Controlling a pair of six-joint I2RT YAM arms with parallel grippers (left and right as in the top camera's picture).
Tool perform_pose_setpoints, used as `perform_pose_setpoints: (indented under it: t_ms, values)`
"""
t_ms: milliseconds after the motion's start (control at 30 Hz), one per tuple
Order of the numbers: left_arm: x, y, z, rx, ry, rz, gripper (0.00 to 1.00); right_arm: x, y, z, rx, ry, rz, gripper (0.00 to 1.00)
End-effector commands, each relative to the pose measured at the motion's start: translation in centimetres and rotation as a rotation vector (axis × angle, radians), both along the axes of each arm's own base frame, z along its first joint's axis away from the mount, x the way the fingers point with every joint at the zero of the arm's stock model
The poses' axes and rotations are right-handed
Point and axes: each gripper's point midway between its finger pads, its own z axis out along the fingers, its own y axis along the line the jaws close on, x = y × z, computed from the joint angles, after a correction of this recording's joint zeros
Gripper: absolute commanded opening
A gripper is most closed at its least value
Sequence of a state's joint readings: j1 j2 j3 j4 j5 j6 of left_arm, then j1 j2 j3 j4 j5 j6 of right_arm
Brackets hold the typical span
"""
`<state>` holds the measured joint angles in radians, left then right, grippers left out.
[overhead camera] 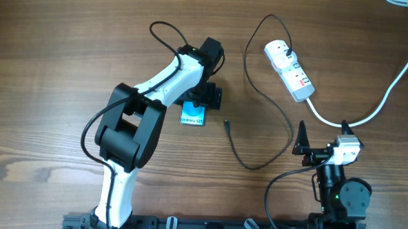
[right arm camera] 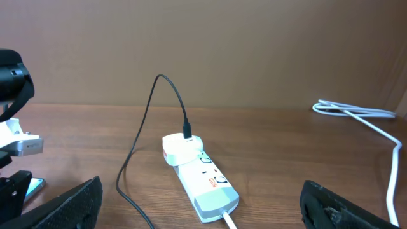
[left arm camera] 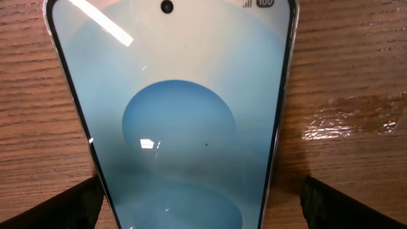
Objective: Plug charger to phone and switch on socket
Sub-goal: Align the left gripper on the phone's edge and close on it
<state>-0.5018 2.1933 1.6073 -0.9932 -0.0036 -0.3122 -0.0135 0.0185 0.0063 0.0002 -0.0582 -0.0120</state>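
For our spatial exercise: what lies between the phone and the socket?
Overhead view: the charger cable, its connector tip unplugged, lies between phone and socket.

Surface [overhead camera: 54,66]: brown wood with plain grain lines and a low satin sheen.
Phone [left arm camera: 178,127]: smooth, glossy glass screen with bright reflections and a thin shiny edge frame.
Patch [left arm camera: 350,117]: just right of the phone, a clear, wrinkled, shiny film on the wood.
Socket [right arm camera: 203,181]: smooth white plastic, faintly glossy.
Charger [right arm camera: 187,129]: thin black cable, matt and rubbery-looking.
Thick cord [right arm camera: 356,112]: smooth white sheath, plastic-looking.
Left arm [overhead camera: 164,78]: glossy white plastic shell with matt black housings.
Fingers [left arm camera: 346,205] of the left end effector [left arm camera: 203,213]: matt black.
Fingers [right arm camera: 63,203] of the right end effector [right arm camera: 203,210]: matt black, finely grainy.
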Motion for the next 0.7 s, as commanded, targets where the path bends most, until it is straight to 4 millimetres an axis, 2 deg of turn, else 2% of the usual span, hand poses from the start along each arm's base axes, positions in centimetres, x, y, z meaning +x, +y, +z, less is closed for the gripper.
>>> perform_pose_setpoints:
  t_ms: [0, 400, 667]
  values:
    - [-0.3, 2.4, -2.1, 0.084, 0.024, 0.03, 1.0, 0.0, -0.3, 0.1, 0.012, -0.005, -0.017, 0.99]
    - [-0.4, 3.2, -2.1, 0.092, 0.038, 0.046, 1.0, 0.0, -0.3, 0.1, 0.012, -0.005, -0.017, 1.0]
    - [-1.1, 2.2, -2.1, 0.034, 0.078, 0.048, 1.0, 0.0, -0.3, 0.1, 0.012, -0.005, -0.017, 1.0]
